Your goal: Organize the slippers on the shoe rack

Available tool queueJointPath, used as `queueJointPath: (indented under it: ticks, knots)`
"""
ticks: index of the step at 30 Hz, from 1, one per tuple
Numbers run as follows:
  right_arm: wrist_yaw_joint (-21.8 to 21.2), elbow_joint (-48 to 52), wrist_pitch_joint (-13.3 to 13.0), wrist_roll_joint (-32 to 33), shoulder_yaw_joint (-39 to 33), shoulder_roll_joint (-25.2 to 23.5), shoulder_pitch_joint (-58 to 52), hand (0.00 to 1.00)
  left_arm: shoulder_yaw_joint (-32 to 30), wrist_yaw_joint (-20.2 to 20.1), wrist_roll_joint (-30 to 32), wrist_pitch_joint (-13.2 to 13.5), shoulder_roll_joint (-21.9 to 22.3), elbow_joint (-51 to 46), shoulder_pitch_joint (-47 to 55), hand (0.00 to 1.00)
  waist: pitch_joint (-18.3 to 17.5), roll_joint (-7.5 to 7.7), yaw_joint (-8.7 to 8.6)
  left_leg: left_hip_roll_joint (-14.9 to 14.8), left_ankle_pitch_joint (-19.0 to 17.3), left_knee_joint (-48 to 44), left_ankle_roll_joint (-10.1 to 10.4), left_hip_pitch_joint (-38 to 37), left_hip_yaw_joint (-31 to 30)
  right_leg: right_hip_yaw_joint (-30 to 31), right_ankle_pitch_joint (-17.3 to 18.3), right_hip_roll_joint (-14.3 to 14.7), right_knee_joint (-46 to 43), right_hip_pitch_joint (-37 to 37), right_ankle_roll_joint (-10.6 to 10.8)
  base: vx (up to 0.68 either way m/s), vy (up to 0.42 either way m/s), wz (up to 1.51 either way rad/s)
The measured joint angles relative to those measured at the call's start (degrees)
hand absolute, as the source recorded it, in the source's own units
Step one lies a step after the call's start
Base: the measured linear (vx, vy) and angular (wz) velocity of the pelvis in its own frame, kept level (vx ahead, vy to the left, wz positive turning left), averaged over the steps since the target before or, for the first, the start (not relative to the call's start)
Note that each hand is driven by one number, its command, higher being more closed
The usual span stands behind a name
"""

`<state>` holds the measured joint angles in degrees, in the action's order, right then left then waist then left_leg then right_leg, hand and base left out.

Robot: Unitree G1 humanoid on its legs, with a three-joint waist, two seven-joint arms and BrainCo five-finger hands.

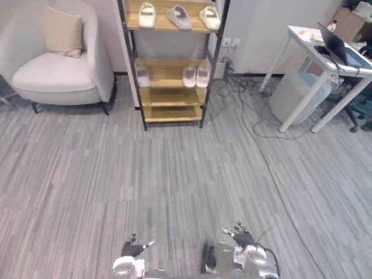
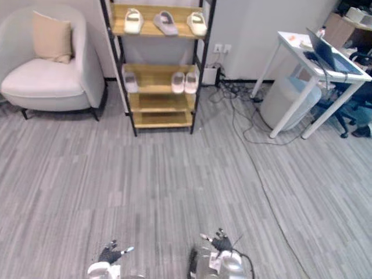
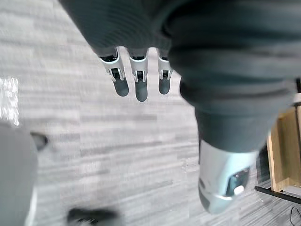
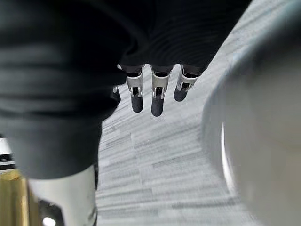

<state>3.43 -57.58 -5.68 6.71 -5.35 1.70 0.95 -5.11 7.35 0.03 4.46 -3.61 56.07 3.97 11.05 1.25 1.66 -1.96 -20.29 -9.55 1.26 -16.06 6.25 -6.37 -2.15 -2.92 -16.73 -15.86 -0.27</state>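
A black-framed wooden shoe rack (image 1: 171,110) stands against the far wall. Its top shelf carries a cream slipper (image 1: 147,14), a grey slipper (image 1: 179,17) and another cream slipper (image 1: 210,17). On the middle shelf a pale slipper (image 1: 143,75) lies at the left and a pink pair (image 1: 196,76) at the right. My left hand (image 1: 135,249) and right hand (image 1: 241,237) hang low at the near edge, far from the rack. Both hands are open, fingers (image 3: 140,81) straight and empty in the wrist views, as are the right hand's fingers (image 4: 157,94).
A white armchair (image 1: 58,64) with a beige cushion stands left of the rack. A white desk (image 1: 325,58) with a laptop, a grey bin (image 1: 293,96) and an office chair are at the right. Cables (image 1: 250,116) trail across the grey wood floor between rack and desk.
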Motion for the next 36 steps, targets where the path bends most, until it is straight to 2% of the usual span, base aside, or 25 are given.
queueJointPath:
  ticks: [2,5,6,8,10,12,13,14,15,16,18,19,20,21,22,24,25,27,28,31,32,33,34,35,36]
  knots:
    - [-0.03,-0.34,0.24,-0.03,-0.19,0.85,0.33,0.00,-0.65,-0.01,0.03,0.11,1.48,0.59,0.07,0.00,-0.57,-2.01,-0.40,-1.94,-0.19,-3.45,0.12,0.23,-2.76,-2.03,1.76,1.06,-1.72,1.14,-0.67,0.44,-0.221,0.54]
    - [0.05,0.75,0.43,0.09,-0.49,1.83,0.17,0.00,-5.56,0.03,0.03,0.08,4.90,-0.96,0.28,0.00,-0.48,-5.64,-0.33,-5.70,3.30,-30.10,-0.01,11.41,-6.66,-4.90,6.46,3.79,-0.92,5.37,-2.31,0.48,-0.247,0.28]
    - [0.28,0.75,0.56,0.26,-0.31,1.98,0.10,0.00,-6.64,0.05,0.02,0.08,5.57,-1.80,0.24,0.00,0.55,-5.92,0.25,-8.07,9.22,-41.47,0.75,15.52,-6.57,-4.83,7.69,5.09,0.38,9.28,-3.41,0.47,-0.161,-0.02]
    - [1.21,0.82,0.60,0.67,0.00,0.69,-0.42,0.00,-6.72,-0.07,0.36,0.08,4.91,-3.30,0.54,0.00,1.27,-5.33,1.27,-10.84,7.69,-51.58,1.91,20.04,-3.58,-4.55,10.21,6.24,3.17,17.18,-5.11,0.54,-0.177,-0.01]
    - [1.39,0.59,0.63,0.75,0.03,-0.22,-0.57,0.00,-6.27,-0.09,0.34,0.18,4.48,-4.58,0.76,0.00,1.26,-3.91,1.65,-9.72,5.44,-49.44,1.40,23.92,-1.40,-4.31,11.35,5.80,5.97,21.72,-5.02,0.38,-0.162,0.03]
    - [1.46,0.13,0.81,1.00,-0.09,-0.53,-0.31,0.00,-6.16,-0.07,0.30,0.38,4.37,-5.01,0.76,0.00,1.36,-3.65,2.27,-6.83,3.25,-39.33,0.58,27.43,0.13,-3.64,11.79,5.10,7.99,24.29,-4.25,0.34,-0.056,-0.20]
    - [1.58,0.10,0.99,1.26,-0.15,-0.57,0.22,0.00,-6.07,-0.04,0.09,0.36,4.41,-5.68,0.51,0.00,1.62,-3.63,2.88,-3.77,3.87,-27.29,0.17,29.00,1.00,-2.42,12.48,4.24,9.23,25.54,-3.92,0.36,0.030,-0.36]
    - [1.64,0.08,0.99,1.27,-0.13,-0.48,0.58,0.00,-5.44,0.00,-0.08,0.37,4.36,-5.81,0.46,0.00,1.73,-3.66,3.13,-0.79,7.27,-15.86,0.12,29.87,0.98,-1.68,12.83,3.59,10.50,27.03,-3.41,0.38,0.055,-0.35]
    - [1.64,0.07,0.99,1.27,-0.13,-0.40,0.59,0.00,-5.04,0.01,-0.13,0.37,4.34,-5.82,0.46,0.00,1.71,-3.71,3.28,0.11,9.67,-10.93,0.23,30.03,1.00,-1.34,12.96,3.48,11.37,27.69,-3.19,0.43,0.111,-0.32]
    - [1.65,-0.26,0.99,1.27,-0.09,-0.29,0.63,0.00,-4.89,-0.01,-0.21,0.52,4.65,-5.86,0.46,0.00,1.74,-4.15,4.20,1.22,14.73,-0.43,0.23,30.09,1.31,-0.36,13.55,3.72,13.36,29.52,-2.39,0.52,0.175,-0.36]
    - [1.66,-2.04,1.02,1.25,0.71,0.16,0.93,0.00,-4.42,-0.01,-0.39,1.03,4.77,-5.76,0.08,0.00,1.65,-4.43,5.50,0.82,18.89,2.70,-0.27,30.32,2.10,0.97,15.50,4.38,14.49,31.80,-1.56,0.46,0.171,-0.37]
    - [1.62,-2.79,1.41,1.04,1.17,-0.95,0.82,0.00,-4.42,-0.28,-0.18,1.39,3.89,-5.84,0.12,0.00,0.62,-2.49,6.29,1.91,23.05,0.42,-2.50,30.01,4.22,1.92,18.77,2.52,13.32,33.21,-1.29,0.42,0.131,-0.24]
    - [1.61,-2.93,1.49,0.74,1.16,-1.55,0.76,0.00,-4.48,-0.27,-0.19,1.33,3.20,-5.72,0.09,0.00,-0.15,-0.94,6.19,2.95,23.11,-0.95,-2.88,30.24,4.88,2.25,20.10,1.23,11.27,32.97,-1.06,0.67,0.180,-0.24]
    - [1.58,-3.01,1.51,0.53,1.19,-1.83,-0.27,0.00,-4.36,-0.28,-0.09,1.24,2.65,-5.43,0.04,0.00,-1.17,0.41,6.12,4.45,21.71,-1.74,-5.28,29.52,5.50,3.39,20.68,-0.48,5.01,30.96,-1.18,0.60,0.159,-0.10]
    - [1.35,-3.06,1.53,0.25,1.07,-1.78,-0.43,0.00,-4.15,-0.24,-0.11,1.15,2.34,-4.41,-0.22,0.00,-1.61,0.77,6.07,5.24,20.37,-1.72,-5.78,28.43,5.47,4.40,20.41,-1.07,-1.83,28.51,-0.16,0.71,0.222,0.07]
    - [1.09,-3.16,1.57,0.07,0.74,-1.77,-1.32,0.00,-2.80,-0.30,-0.14,0.83,1.38,-2.40,-1.33,0.00,-1.32,1.10,5.26,7.33,17.12,-1.69,-6.56,23.30,4.16,5.92,15.68,-2.88,-22.39,22.06,9.07,0.62,0.227,0.32]
    - [1.02,-3.05,1.55,0.07,0.13,-1.62,-1.30,0.00,-2.01,-0.36,-0.12,0.43,0.99,-1.72,-1.44,0.00,-1.14,1.16,4.67,8.14,15.88,-1.40,-6.89,20.08,3.34,5.47,14.58,-3.98,-30.62,19.82,9.66,0.57,0.176,0.32]
    - [0.64,-2.01,1.26,0.02,-1.41,-1.32,-1.59,0.00,-0.25,-0.50,-0.07,-0.14,1.06,-0.41,-1.69,0.00,-0.59,-0.30,3.66,8.99,13.36,1.39,-6.84,11.61,1.71,-0.10,15.98,-6.80,-40.55,15.47,5.55,0.57,0.139,0.32]
    - [0.38,-1.44,0.92,-0.02,-1.34,-1.17,-1.49,0.00,0.64,-0.56,-0.05,-0.18,0.91,0.02,-1.78,0.00,-0.37,-0.45,3.24,8.88,13.10,3.04,-6.74,8.41,0.91,-2.53,17.45,-7.22,-40.80,13.58,4.33,0.46,0.077,0.40]
    - [-0.01,-0.56,0.69,-0.04,-1.58,-1.11,-0.90,0.00,1.04,-0.85,-0.02,-0.21,0.75,0.71,-2.04,0.00,-0.23,-0.44,2.05,7.97,12.55,6.33,-5.90,3.31,-1.12,-5.82,19.73,-5.65,-30.36,6.68,3.12,0.39,-0.012,0.47]
    - [-0.02,-0.38,0.52,-0.04,-2.37,-1.10,-0.31,0.00,1.15,-0.95,-0.03,-0.21,0.87,0.74,-2.02,0.00,0.01,-0.77,1.49,7.18,11.40,7.15,-5.28,1.70,-2.22,-4.56,18.95,-3.52,-22.11,3.75,2.98,0.54,-0.072,0.42]
    - [0.00,-0.40,0.53,-0.01,-3.06,-1.11,0.19,0.00,1.21,-0.98,-0.01,-0.18,0.97,0.71,-2.06,0.00,0.24,-0.91,1.46,6.45,9.94,7.50,-5.08,0.66,-2.65,-2.37,15.74,-1.13,-13.04,2.08,2.91,0.45,-0.060,0.40]
    - [0.01,-0.64,0.57,0.00,-3.14,-1.13,0.45,0.00,1.17,-0.99,-0.01,-0.18,0.91,0.74,-2.05,0.00,0.30,-0.79,1.48,6.25,9.29,7.44,-4.83,0.16,-3.11,-1.11,13.49,-0.23,-8.45,1.68,2.93,0.56,-0.110,0.40]
    - [0.02,-0.98,0.62,-0.01,-3.19,-1.18,0.50,0.00,0.83,-0.98,0.01,-0.18,0.75,0.75,-1.96,0.00,0.55,-0.32,1.48,6.28,7.98,7.35,-3.42,-1.44,-4.21,1.03,8.11,0.80,-0.81,1.84,2.26,0.29,-0.073,0.30]
    - [0.02,-1.08,0.62,0.00,-3.18,-1.19,0.45,0.00,0.63,-0.99,0.01,-0.17,0.75,0.75,-1.91,0.00,0.58,-0.21,1.47,6.36,7.59,7.27,-3.17,-1.89,-4.50,1.33,6.92,0.96,0.16,1.93,2.00,0.51,-0.147,0.55]
